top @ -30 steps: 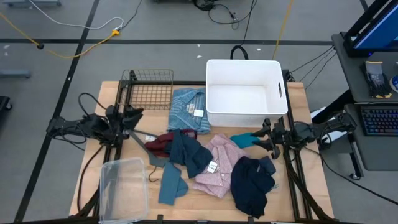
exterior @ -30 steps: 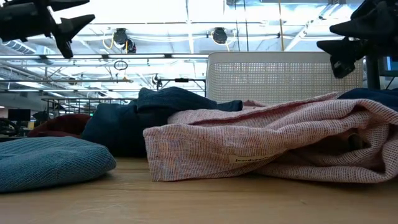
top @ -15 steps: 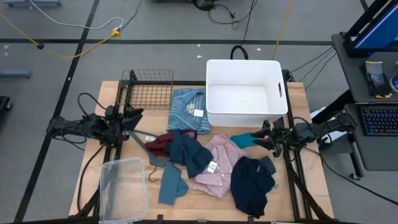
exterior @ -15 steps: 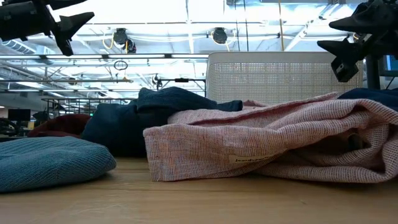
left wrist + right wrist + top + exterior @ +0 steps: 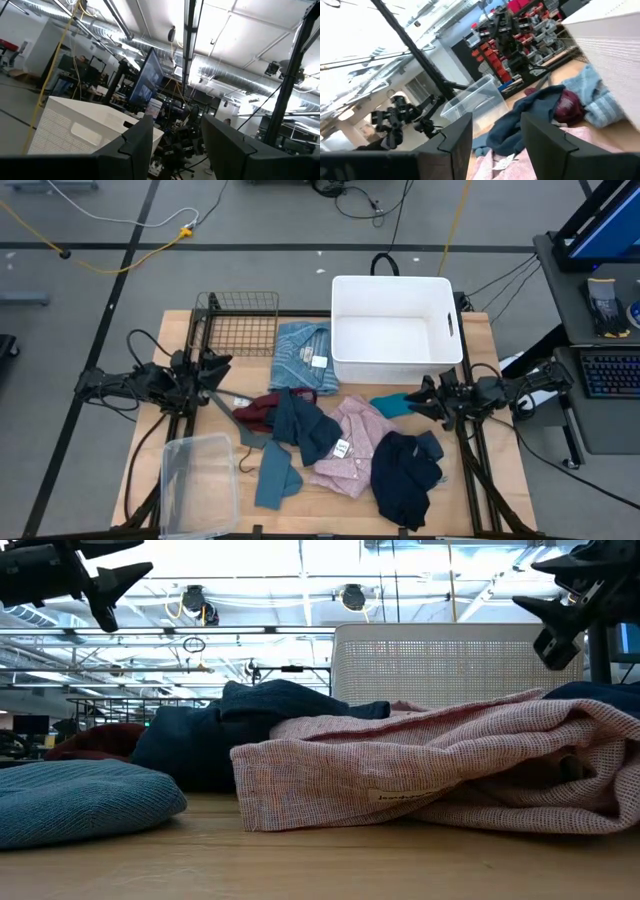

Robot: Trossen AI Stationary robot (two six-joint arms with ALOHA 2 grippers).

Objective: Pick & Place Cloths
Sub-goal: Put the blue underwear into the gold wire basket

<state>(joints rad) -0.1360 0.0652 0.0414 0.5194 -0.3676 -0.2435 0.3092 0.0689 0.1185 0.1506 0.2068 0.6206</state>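
The cloths lie in a loose heap on the table. The light blue striped shirt (image 5: 300,355) is spread out beside the bin. In front of it are the maroon piece (image 5: 257,412), a slate-blue piece (image 5: 305,426), the pink tagged shirt (image 5: 350,446) and the dark navy piece (image 5: 405,476). Another slate-blue piece (image 5: 275,475) lies near the front edge. My left gripper (image 5: 215,367) hovers open above the table's left side. My right gripper (image 5: 420,397) hovers open just right of the small teal piece (image 5: 392,404) and touches nothing.
A white bin (image 5: 395,305) stands at the far middle, with a wire basket (image 5: 240,325) to its left. A clear plastic container (image 5: 198,480) sits at the near left corner. The grey hanger (image 5: 222,402) lies by the maroon piece. Bare wood shows along the near edge.
My right gripper has risen and tipped up a little in the low view, and it stays open. The cloths and my left gripper have not moved.
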